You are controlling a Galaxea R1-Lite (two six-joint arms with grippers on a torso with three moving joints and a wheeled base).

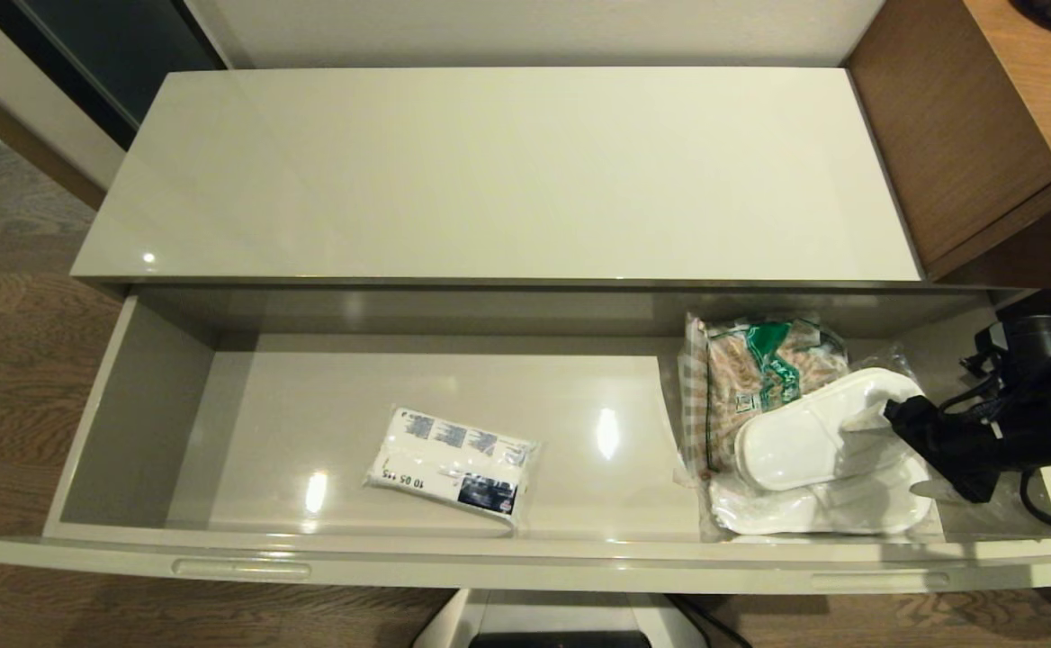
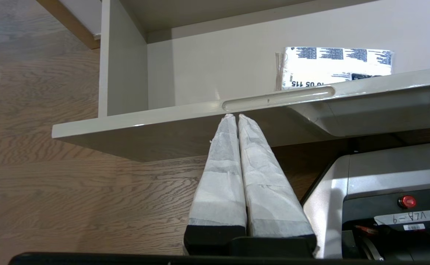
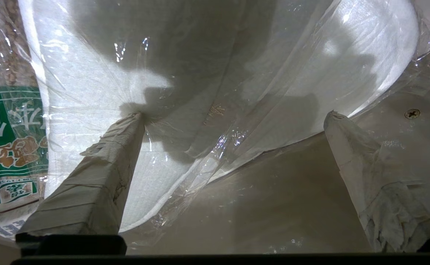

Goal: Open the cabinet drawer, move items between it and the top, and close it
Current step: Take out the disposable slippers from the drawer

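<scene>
The cabinet drawer (image 1: 525, 562) stands pulled out below the bare glossy top (image 1: 507, 171). A white tissue pack (image 1: 453, 463) with blue print lies on the drawer floor left of centre. The wrapped white slippers (image 1: 813, 450) lie at the right end. My right gripper (image 1: 894, 454) is down in the drawer at the slippers' right edge, open. In the right wrist view one fingertip (image 3: 136, 119) touches the crinkly wrap (image 3: 218, 73) and the other (image 3: 334, 117) hangs over the drawer floor. My left gripper (image 2: 236, 116) is shut and empty, its tips just under the drawer's left handle slot (image 2: 277, 98).
A brown-and-green checked snack bag (image 1: 759, 369) lies behind and partly under the slippers. A brown wood desk (image 1: 1011, 108) adjoins the cabinet on the right. My base (image 2: 384, 198) sits under the drawer front, on wood flooring (image 2: 53, 184).
</scene>
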